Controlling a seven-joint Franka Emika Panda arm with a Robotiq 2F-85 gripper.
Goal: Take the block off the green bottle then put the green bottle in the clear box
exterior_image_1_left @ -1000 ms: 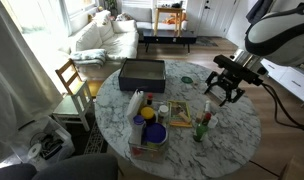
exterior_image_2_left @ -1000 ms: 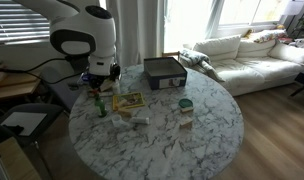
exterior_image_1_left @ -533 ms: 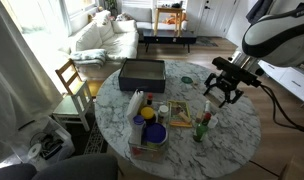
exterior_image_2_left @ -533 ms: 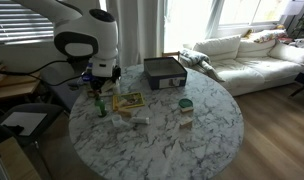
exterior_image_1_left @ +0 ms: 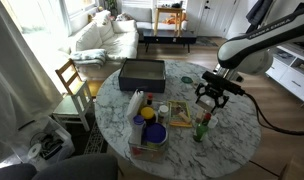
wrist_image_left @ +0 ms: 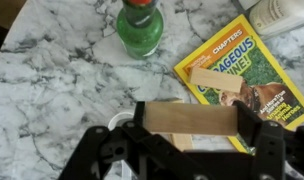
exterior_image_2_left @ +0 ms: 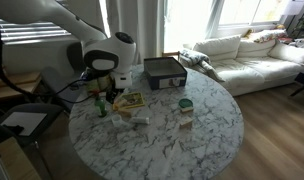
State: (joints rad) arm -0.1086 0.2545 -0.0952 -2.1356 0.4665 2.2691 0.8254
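The green bottle (wrist_image_left: 140, 25) stands upright on the marble table with a red cap and nothing on top. It also shows in both exterior views (exterior_image_1_left: 201, 129) (exterior_image_2_left: 101, 106). My gripper (wrist_image_left: 189, 120) is shut on a flat wooden block (wrist_image_left: 189, 118) and holds it low over the table beside the bottle, at the edge of a yellow magazine (wrist_image_left: 247, 70). The gripper shows in both exterior views (exterior_image_1_left: 209, 97) (exterior_image_2_left: 111, 95). The clear box (exterior_image_1_left: 149, 138) sits near the table's front edge and holds several small items.
A second wooden block (wrist_image_left: 217, 80) lies on the magazine. A white bottle (wrist_image_left: 284, 10) lies nearby. A dark opaque box (exterior_image_1_left: 141, 72) stands at the table's far side. A green lid lies mid-table. A wooden chair (exterior_image_1_left: 72, 85) stands beside the table.
My gripper has moved down and in over the table, closer to the green bottle and the magazine. The bottle and the boxes have not moved.
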